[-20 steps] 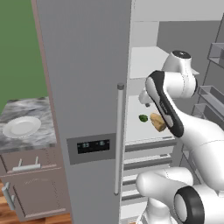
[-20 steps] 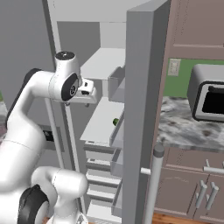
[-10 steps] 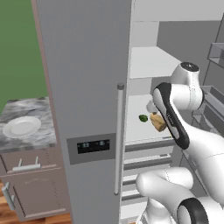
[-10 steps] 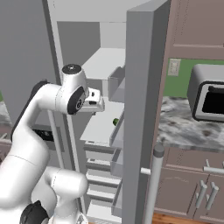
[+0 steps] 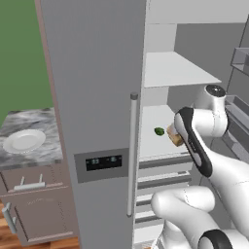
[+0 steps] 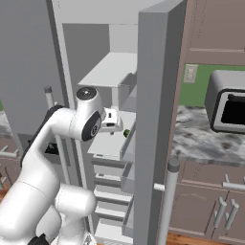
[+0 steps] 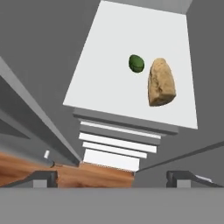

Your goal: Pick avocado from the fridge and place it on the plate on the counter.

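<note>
The avocado [image 7: 136,64] is a small dark green lump lying on a white shelf [image 7: 100,78] inside the open fridge [image 5: 97,97]. In the base views the avocado [image 5: 159,131] [image 6: 127,133] rests near the shelf's middle. My gripper [image 7: 113,178] hangs above and in front of that shelf, open, its fingertips [image 7: 43,177] wide apart with nothing between them. From the right base view the gripper [image 6: 114,123] is just left of the avocado. The white plate [image 5: 24,141] sits on the marbled counter [image 5: 36,158] left of the fridge.
A tan-brown bread wedge [image 7: 161,82] lies right beside the avocado, partly behind my arm [image 5: 174,137]. White drawers [image 7: 116,148] stack under the shelf. The open fridge door [image 6: 153,119] with its bins stands close on the right. A microwave [image 6: 228,101] sits on the right counter.
My arm has swung forward and lower, carrying the hand over the front of the shelf. The avocado and the bread wedge have not moved.
</note>
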Tool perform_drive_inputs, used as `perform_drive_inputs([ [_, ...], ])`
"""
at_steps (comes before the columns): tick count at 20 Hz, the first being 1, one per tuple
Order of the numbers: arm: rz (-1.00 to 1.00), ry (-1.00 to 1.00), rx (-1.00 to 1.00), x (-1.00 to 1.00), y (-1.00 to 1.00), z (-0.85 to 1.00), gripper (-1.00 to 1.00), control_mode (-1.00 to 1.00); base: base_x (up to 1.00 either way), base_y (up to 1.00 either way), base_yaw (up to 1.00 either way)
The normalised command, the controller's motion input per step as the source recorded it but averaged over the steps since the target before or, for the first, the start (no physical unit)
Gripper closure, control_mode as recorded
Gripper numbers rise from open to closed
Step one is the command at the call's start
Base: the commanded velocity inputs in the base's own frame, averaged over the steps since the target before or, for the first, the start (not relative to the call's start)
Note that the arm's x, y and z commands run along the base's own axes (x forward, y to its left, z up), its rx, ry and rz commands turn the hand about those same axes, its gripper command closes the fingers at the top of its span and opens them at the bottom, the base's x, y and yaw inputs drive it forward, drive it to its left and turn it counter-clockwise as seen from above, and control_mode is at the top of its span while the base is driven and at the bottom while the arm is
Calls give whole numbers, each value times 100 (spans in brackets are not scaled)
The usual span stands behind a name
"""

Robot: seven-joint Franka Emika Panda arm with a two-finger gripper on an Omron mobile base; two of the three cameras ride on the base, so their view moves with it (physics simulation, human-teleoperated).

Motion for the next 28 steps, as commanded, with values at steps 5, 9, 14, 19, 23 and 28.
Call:
perform_drive_inputs([
  [5,3,-2,-11,35,-4,-31,-100,-100,0,0,0],
  [9,8,0,-11,49,0,-14,-100,-100,0,0,0],
  [14,13,-3,-1,48,0,-3,-100,-100,0,0,0],
  [19,13,0,0,44,0,0,-100,-100,0,0,0],
  [23,8,0,-2,40,0,-10,-100,-100,0,0,0],
  [28,4,3,-2,34,0,-26,-100,-100,0,0,0],
])
